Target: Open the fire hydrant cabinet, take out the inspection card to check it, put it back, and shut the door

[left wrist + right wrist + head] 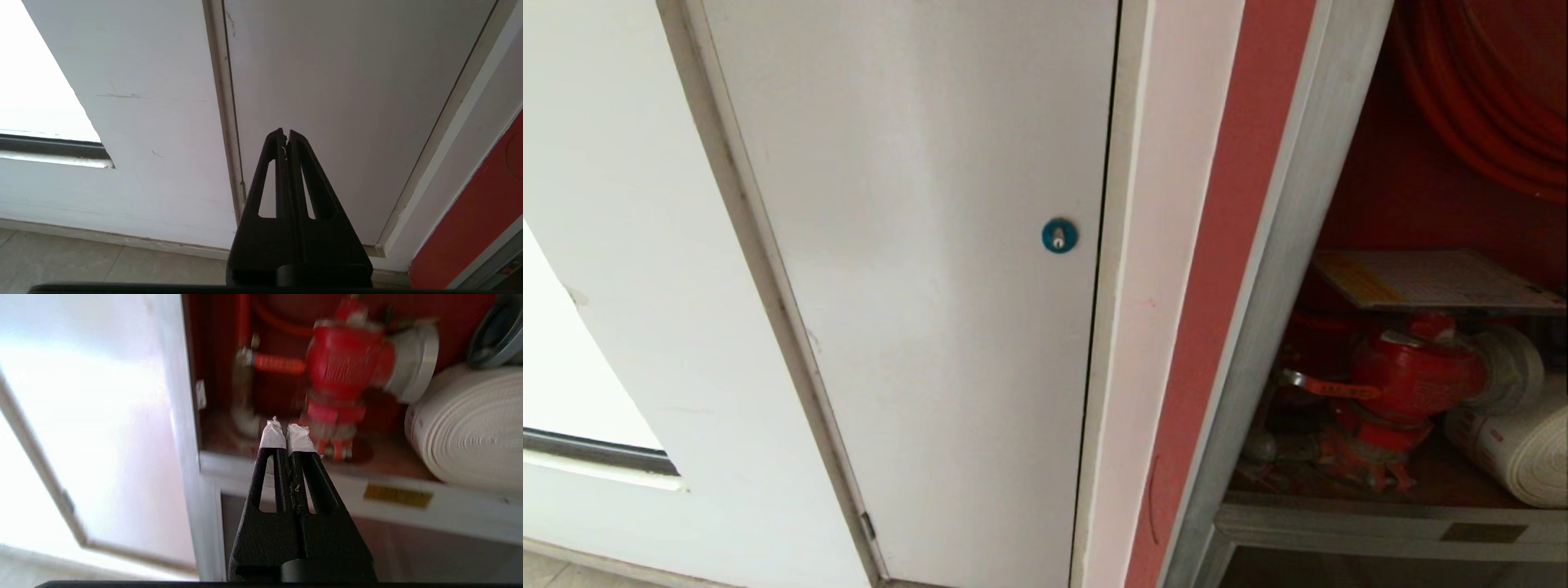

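- Now the inspection card [1433, 279] lies flat on top of the red valve [1409, 377] inside the fire hydrant cabinet [1278, 269], which stands open; its door is not in view.
- Judged step: card either awaiting pickup or already returned; I cannot tell which.
- The right end effector [286, 435] is closed and empty, facing the valve beside the rolled white hose [470, 428].
- The left end effector [285, 136], closed, faces the white door [915, 269].
- Next move needs opened fingers, or the door found.

The left gripper [287, 134], fingers pressed together, points at a plain white door panel [347, 102], with tiled floor [102, 261] below it and a red strip [470, 212] beside it.
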`<state>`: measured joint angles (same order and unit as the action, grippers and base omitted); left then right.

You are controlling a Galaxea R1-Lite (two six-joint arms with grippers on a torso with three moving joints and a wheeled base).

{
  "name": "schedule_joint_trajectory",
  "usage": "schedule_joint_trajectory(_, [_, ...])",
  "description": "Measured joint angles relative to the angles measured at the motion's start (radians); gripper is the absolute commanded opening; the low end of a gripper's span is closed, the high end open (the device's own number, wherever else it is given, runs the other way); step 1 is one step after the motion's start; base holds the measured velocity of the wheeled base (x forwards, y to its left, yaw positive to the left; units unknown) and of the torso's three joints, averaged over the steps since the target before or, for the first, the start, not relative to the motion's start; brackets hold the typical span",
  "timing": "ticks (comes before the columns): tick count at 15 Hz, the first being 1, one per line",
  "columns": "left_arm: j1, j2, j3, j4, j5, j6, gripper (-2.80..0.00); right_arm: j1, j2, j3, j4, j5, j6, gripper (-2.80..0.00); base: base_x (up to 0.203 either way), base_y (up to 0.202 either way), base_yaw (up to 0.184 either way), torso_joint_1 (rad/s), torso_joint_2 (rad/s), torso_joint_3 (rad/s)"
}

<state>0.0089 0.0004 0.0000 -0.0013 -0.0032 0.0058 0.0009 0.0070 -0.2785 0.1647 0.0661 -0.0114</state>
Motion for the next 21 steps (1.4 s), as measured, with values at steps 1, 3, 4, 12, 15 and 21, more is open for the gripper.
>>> schedule_joint_trajectory(1, [0.0,0.0,0.0,0.0,0.0,0.0,-2.8,0.0,-0.003,0.031,-0.044,-0.005,0.003,-2.8,0.0,0.0,0.0,0.0,0.0,0.0])
schedule_joint_trajectory(3, [0.0,0.0,0.0,0.0,0.0,0.0,-2.8,0.0,-0.006,0.08,-0.097,-0.007,0.005,-2.8,0.0,0.0,0.0,0.0,0.0,0.0])
schedule_joint_trajectory(4, [0.0,0.0,0.0,0.0,0.0,0.0,-2.8,0.0,-0.007,0.109,-0.136,-0.006,0.006,-2.8,0.0,0.0,0.0,0.0,0.0,0.0])
schedule_joint_trajectory(12, [0.0,0.0,0.0,0.0,0.0,0.0,-2.8,0.0,-0.007,0.275,-0.326,-0.007,0.02,-2.8,0.0,0.0,0.0,0.0,0.0,0.0])
schedule_joint_trajectory(15, [0.0,0.0,0.0,0.0,0.0,0.0,-2.8,0.0,-0.007,0.278,-0.251,-0.007,0.014,-2.8,0.0,0.0,0.0,0.0,0.0,0.0])
schedule_joint_trajectory(21, [0.0,0.0,0.0,0.0,0.0,0.0,-2.8,0.0,-0.007,0.279,-0.204,-0.013,0.019,-2.8,0.0,0.0,0.0,0.0,0.0,0.0])
